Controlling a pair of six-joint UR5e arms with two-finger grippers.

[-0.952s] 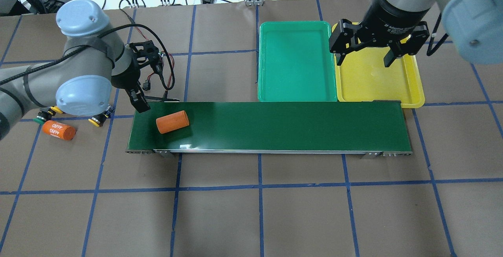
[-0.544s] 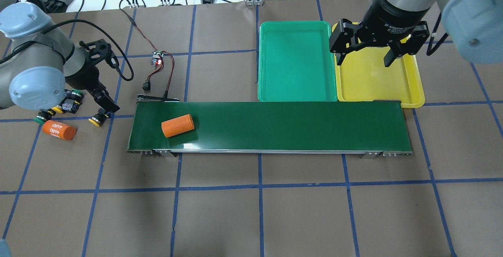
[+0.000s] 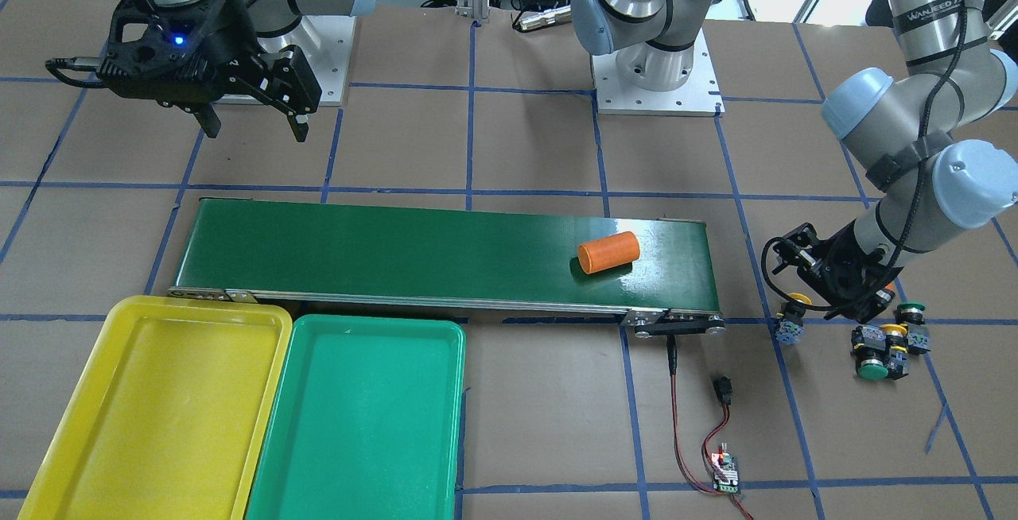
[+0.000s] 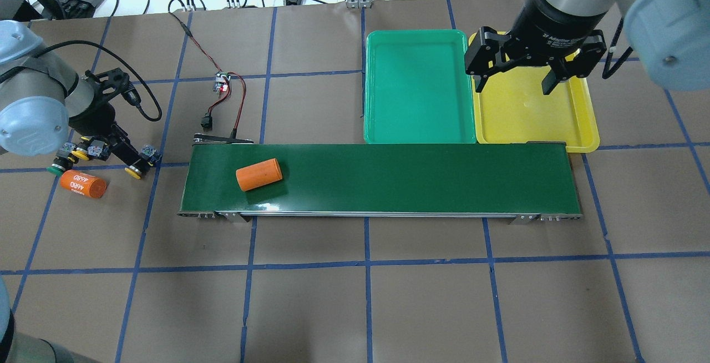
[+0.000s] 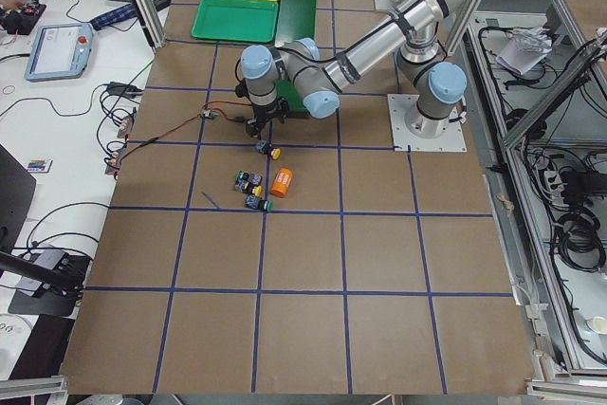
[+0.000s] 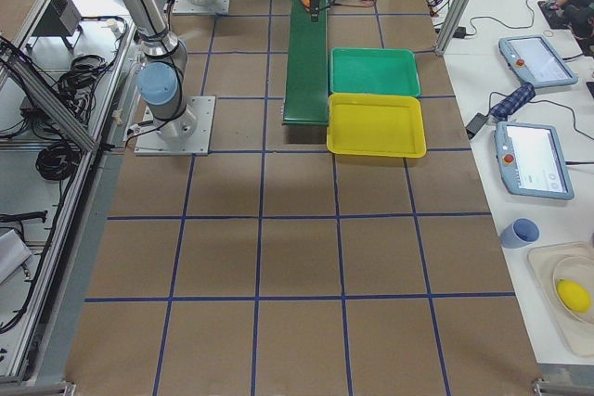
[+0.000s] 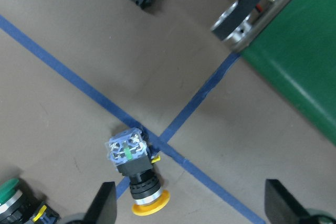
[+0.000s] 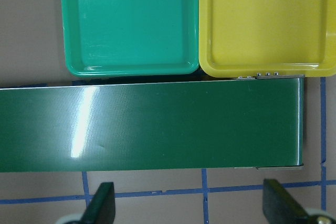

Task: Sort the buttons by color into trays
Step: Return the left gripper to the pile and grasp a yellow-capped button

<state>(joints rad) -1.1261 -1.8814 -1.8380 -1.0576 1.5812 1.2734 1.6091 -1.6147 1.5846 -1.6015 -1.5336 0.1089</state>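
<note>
My left gripper (image 7: 195, 205) hangs open over the table left of the belt, its fingers (image 7: 106, 205) wide apart. A yellow button (image 7: 137, 182) lies on its side just by the left finger, on a blue tape cross, untouched. The same yellow button (image 4: 140, 164) shows from overhead beside the left gripper (image 4: 121, 149). More buttons (image 3: 879, 345), green and yellow capped, cluster close by. My right gripper (image 4: 516, 82) is open and holds nothing high above the belt. The green tray (image 4: 416, 91) sits beside it. No button shows in either tray.
An orange cylinder (image 4: 259, 174) lies on the long dark-green conveyor belt (image 4: 416, 180). A second orange cylinder marked 4680 (image 4: 83, 184) rests near the buttons. A small circuit board with red and black wires (image 4: 222, 82) sits behind the belt's left end.
My left arm has swung left, away from the belt, to above the buttons. The orange cylinder has travelled a little to the right along the belt. The right arm has not moved.
</note>
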